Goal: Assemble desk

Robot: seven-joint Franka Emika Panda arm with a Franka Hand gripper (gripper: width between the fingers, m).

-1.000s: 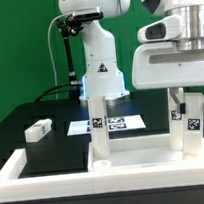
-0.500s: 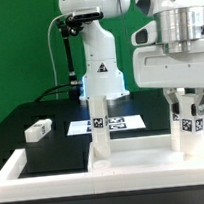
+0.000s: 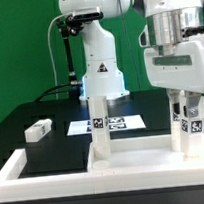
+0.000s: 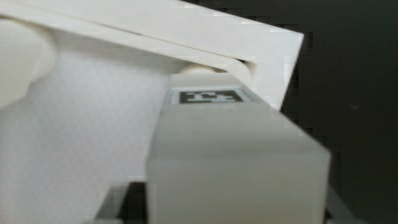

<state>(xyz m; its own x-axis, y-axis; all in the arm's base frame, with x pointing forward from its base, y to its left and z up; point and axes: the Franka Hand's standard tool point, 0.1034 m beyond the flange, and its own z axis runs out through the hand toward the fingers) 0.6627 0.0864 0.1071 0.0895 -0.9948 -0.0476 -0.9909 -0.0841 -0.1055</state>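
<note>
One arm, mine, hangs straight down at the exterior view's right. The claw straddles the top of the right leg block; clamped or loose, I cannot tell. Four leg blocks counted: this one, another just behind it and the left leg block upright on one slab, the loose leg block lying on the counter.

White desk legs w/ blk-&-wht sq tags, blk table, white border rim, green backdrop.
</note>
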